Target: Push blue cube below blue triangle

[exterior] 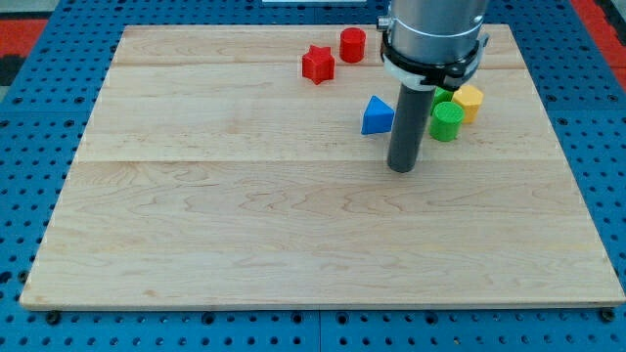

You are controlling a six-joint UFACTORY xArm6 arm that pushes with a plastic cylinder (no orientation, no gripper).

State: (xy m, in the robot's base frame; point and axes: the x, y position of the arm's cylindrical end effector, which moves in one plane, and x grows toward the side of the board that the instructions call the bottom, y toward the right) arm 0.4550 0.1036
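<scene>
Right now my tip (402, 168) is sitting on the bench (245, 244), just below and to the view's right of the blue triangle (377, 115), not touching it. It's a bare rod, so the tool is grasping nothing. The blue cube isn't showing anywhere. I'm guessing the arm is hiding it further back, so I can't tell its direction.

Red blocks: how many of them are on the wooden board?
2. A red star block lies near the view's top, and a red cylinder stands just to its upper right. The arm covers part of the board there, so another could be hidden.
</scene>
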